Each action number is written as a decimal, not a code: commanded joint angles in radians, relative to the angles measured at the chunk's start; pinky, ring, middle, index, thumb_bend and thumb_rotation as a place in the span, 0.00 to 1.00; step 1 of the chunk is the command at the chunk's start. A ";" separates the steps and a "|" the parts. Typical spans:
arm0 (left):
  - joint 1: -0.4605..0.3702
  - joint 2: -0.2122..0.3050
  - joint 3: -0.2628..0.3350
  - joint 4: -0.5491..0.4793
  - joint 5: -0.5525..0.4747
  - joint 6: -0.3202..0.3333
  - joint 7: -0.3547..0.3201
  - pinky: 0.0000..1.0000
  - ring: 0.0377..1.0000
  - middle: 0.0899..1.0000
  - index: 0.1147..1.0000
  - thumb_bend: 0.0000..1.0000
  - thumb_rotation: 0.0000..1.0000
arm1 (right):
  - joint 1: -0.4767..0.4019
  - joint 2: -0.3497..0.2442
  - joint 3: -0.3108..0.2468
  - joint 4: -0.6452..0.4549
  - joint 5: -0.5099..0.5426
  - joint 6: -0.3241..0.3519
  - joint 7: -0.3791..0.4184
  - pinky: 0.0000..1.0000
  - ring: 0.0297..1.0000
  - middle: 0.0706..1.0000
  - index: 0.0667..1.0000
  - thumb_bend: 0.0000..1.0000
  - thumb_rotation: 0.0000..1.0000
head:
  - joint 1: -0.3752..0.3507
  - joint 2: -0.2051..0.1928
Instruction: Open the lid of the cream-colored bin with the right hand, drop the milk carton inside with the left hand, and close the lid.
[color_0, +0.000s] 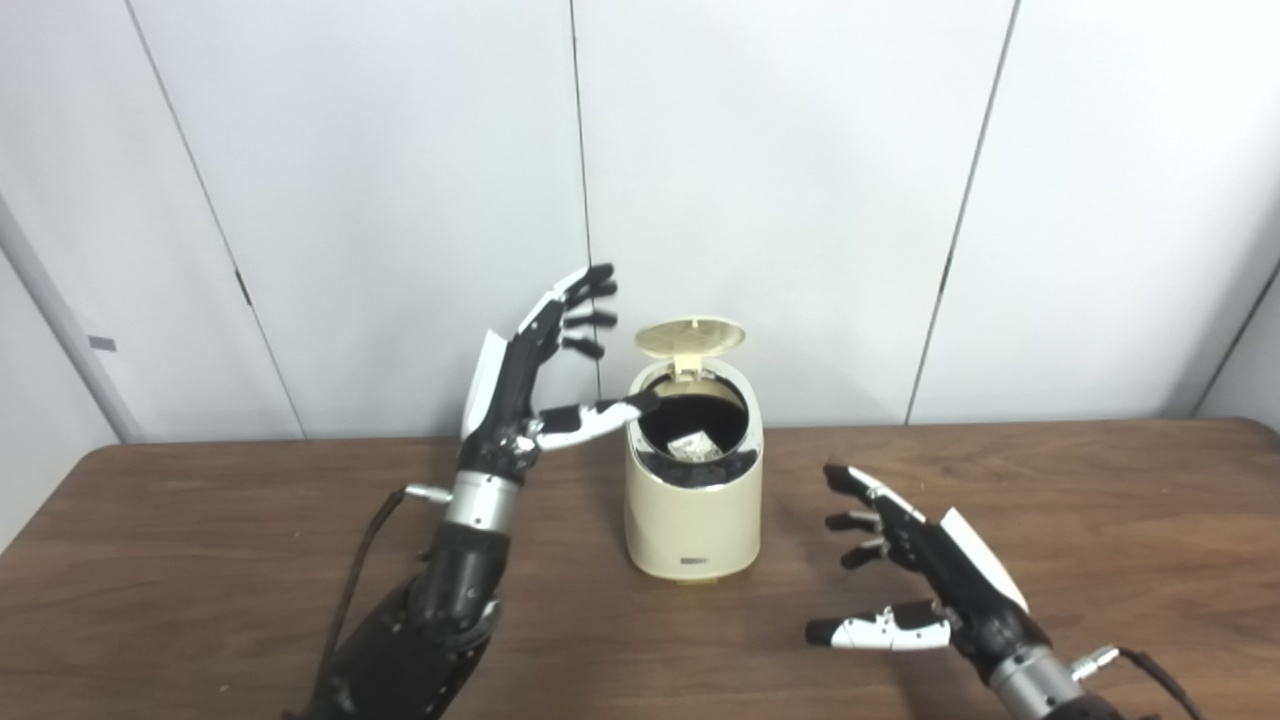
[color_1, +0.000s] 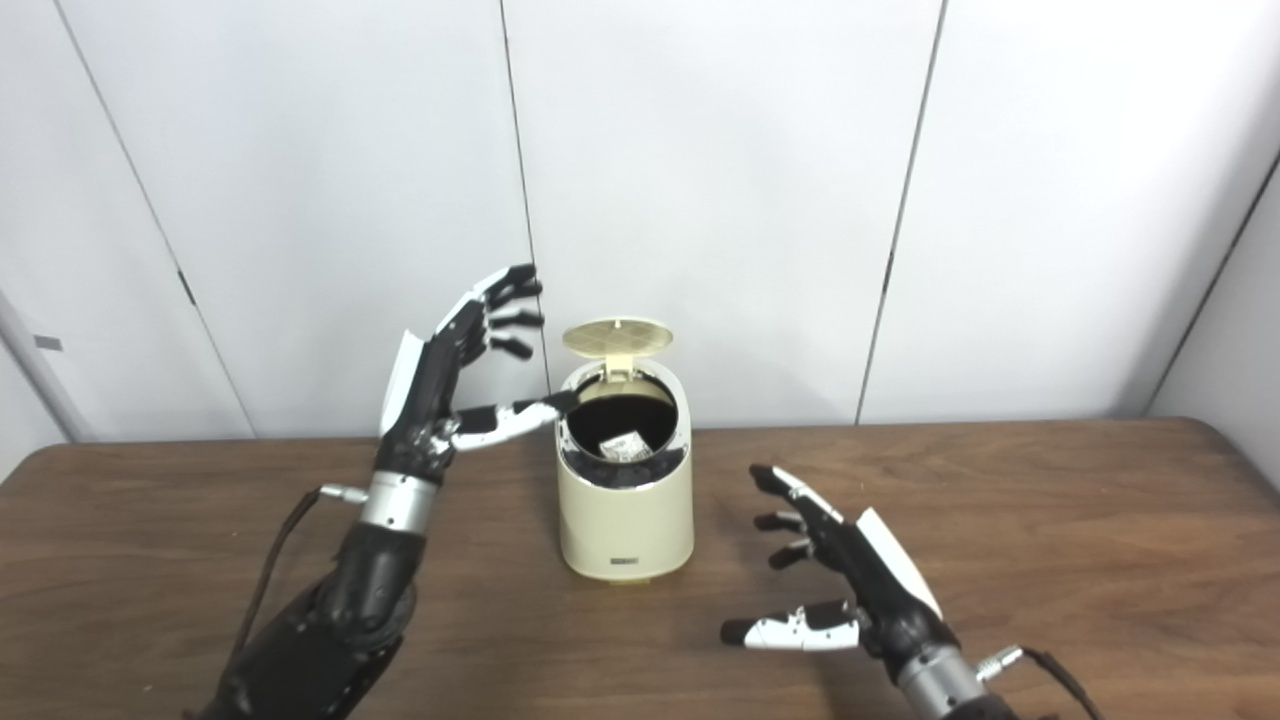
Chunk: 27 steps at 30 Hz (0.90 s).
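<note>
setting: probably a lab or test room | far: plain white wall panels (color_0: 760, 180) with dark seams | near: bare brown wooden table (color_0: 200, 560) | nothing homely, just a staged robot workspace

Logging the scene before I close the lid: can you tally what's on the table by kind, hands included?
Cream-colored bin, lid up: 1
Milk carton, lying inside the bin: 1
Robot hands, both open and empty: 2, left hand raised beside the bin's opening, right hand low over the table
Total: 4
</note>
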 joint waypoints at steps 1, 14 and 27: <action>-0.020 0.008 0.068 -0.057 -0.005 -0.013 -0.071 0.55 0.67 0.76 0.84 0.69 0.13 | -0.042 -0.029 -0.016 -0.010 0.016 -0.049 -0.001 0.67 0.80 0.91 0.90 0.74 0.16 | 0.002 0.000; 0.151 0.006 0.308 -0.192 -0.028 0.031 -0.311 0.50 0.60 0.69 0.73 0.63 0.04 | -0.254 -0.099 -0.041 0.052 0.058 -0.014 0.036 0.70 0.81 0.92 0.89 0.79 0.26 | 0.008 -0.014; 0.260 -0.040 0.394 -0.197 -0.038 0.000 -0.386 0.57 0.69 0.75 0.78 0.65 0.14 | -0.445 -0.134 0.024 0.084 -0.032 0.067 0.096 0.66 0.81 0.89 0.89 0.74 0.27 | 0.006 -0.040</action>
